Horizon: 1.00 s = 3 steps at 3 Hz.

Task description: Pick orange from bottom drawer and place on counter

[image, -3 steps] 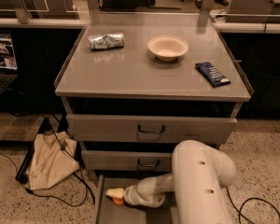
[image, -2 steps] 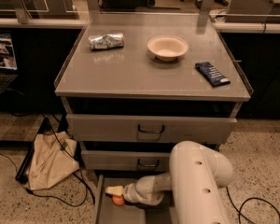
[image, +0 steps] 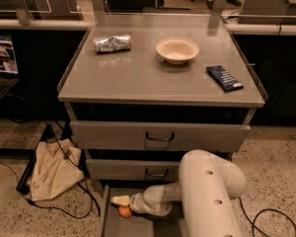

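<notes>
fingers look spread: one pale finger lies just above the orange and the other is hidden by the gripper itself. the gripper is down in the drawer, which stands pulled out at the foot of the cabinet so that its floor can be reached. the orange rests on that floor near the left wall, at the gripper's tip. the arm bends low and comes in sideways, probably because the drawer above leaves little room overhead. my reading is that the grasp is not yet made, so closing on the round, smooth fruit comes next, and it could roll away. on the worktop, the bare patch in front of the bowl would suit the placing.
</notes>
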Each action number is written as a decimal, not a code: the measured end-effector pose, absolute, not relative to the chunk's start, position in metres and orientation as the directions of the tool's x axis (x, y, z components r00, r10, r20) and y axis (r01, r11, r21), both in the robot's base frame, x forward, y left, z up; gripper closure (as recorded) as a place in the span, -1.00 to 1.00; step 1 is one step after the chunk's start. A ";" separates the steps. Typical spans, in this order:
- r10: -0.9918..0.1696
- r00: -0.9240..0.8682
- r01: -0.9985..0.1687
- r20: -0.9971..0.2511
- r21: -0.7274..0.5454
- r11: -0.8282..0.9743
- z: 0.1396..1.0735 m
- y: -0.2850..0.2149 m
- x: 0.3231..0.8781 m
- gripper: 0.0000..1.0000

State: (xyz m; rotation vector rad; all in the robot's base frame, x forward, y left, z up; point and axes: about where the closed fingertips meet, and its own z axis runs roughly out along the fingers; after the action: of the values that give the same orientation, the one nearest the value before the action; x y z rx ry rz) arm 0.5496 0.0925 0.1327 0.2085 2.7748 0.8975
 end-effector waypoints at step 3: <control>0.200 -0.966 0.067 -0.162 0.591 0.804 0.133 0.093 0.550 0.44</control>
State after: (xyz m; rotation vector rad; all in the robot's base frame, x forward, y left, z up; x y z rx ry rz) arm 0.5495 0.0926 0.1326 0.2085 2.7749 0.8976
